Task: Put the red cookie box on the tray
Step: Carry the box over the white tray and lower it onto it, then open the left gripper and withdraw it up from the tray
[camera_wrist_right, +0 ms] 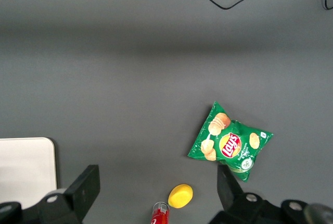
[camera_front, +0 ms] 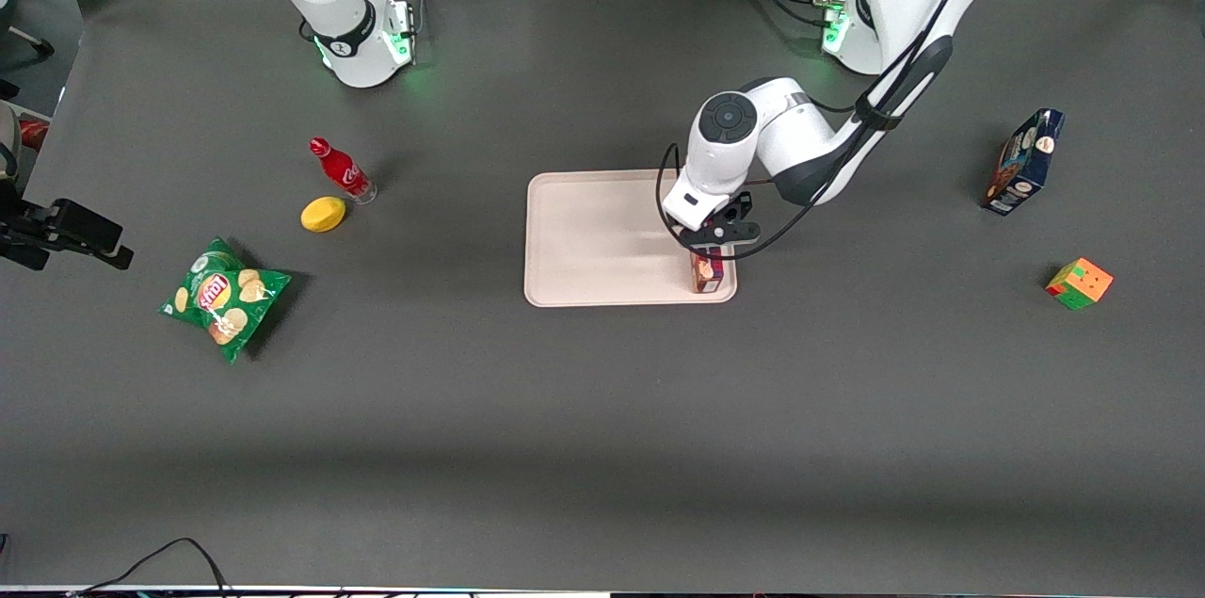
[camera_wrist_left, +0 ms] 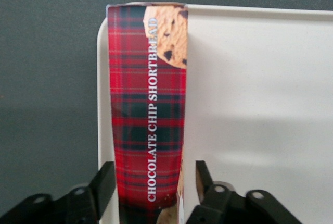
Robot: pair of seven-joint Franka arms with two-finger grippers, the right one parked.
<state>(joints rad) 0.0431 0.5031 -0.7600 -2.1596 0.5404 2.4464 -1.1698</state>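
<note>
The red cookie box lies on its long narrow side on the tray, along the tray's edge at the working arm's end. In the left wrist view the plaid carton reads "CHOCOLATE CHIP SHORTBREAD" and lies at the tray's rounded corner. My gripper hangs directly above the box. It is open: both fingers straddle the carton partway along its length, and a narrow gap shows on each side.
A dark blue cookie box and a colour cube lie toward the working arm's end. A green chip bag, a yellow lemon and a red bottle lie toward the parked arm's end.
</note>
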